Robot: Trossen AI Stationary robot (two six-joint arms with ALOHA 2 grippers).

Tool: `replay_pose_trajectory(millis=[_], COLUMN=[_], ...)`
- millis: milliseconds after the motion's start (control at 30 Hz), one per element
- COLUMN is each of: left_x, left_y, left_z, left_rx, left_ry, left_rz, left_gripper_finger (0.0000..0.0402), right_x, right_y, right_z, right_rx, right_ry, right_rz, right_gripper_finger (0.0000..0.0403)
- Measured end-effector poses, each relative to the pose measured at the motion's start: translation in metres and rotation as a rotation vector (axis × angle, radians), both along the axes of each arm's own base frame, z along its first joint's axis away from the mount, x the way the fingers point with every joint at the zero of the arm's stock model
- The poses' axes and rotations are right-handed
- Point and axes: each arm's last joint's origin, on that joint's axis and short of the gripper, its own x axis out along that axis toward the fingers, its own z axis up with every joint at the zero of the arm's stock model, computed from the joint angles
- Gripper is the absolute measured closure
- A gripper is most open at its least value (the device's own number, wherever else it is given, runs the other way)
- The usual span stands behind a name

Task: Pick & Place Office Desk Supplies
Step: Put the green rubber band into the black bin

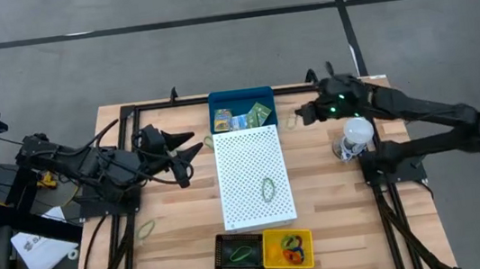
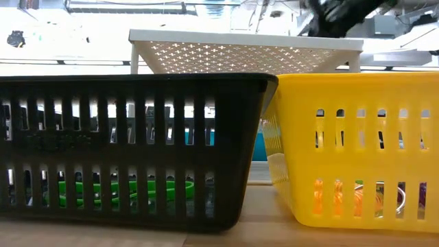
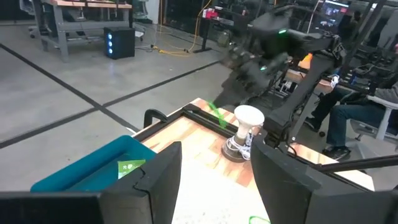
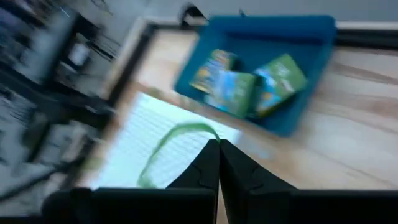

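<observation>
My right gripper [image 4: 219, 147] is shut on a green rubber band [image 4: 176, 144], lifted over the table's far right part between the blue tray [image 1: 240, 95] and the white bulb-like object [image 1: 355, 133]. The tray holds a few printed packets [image 4: 239, 84]. Another green band [image 1: 268, 188] lies flat on the white perforated board [image 1: 253, 165], and a pale one [image 1: 146, 228] lies on the wood at the left. My left gripper [image 3: 214, 186] is open and hovers left of the board, touching nothing. My right gripper pinches the green rubber band at one end of its loop [image 4: 208, 134] between its two shut fingertips. The rest of the loop [image 3: 217, 115] hangs slack below the fingers, clear of the table. The fingers slant down toward the table's left.
A black basket [image 1: 238, 252] holding green bands [image 2: 123, 192] and a yellow basket [image 1: 289, 248] holding coloured bands [image 2: 343, 195] stand side by side at the near edge. The board stands raised on legs mid-table. People sit beyond the table's right side.
</observation>
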Motion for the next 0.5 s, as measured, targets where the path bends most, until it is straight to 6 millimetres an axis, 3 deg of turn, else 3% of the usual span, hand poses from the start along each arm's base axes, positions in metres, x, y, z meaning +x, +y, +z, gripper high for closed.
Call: replay_pose_trajectory(millis=[200, 500], left_x=[0.001, 0.001], left_y=[-0.001, -0.005], left_z=[-0.001, -0.001], left_rx=[0.034, 0.036], left_ry=[0.034, 0.052], left_rz=[-0.061, -0.139], left_gripper_finger=[0.0215, 0.0215], right_x=[0.006, 0.043], right_y=[0.06, 0.151], right_z=[0.015, 0.006], right_rx=[0.042, 0.151], right_ry=[-0.162, -0.322], right_rz=[0.057, 0.241], right_gripper_finger=[0.0403, 0.0403])
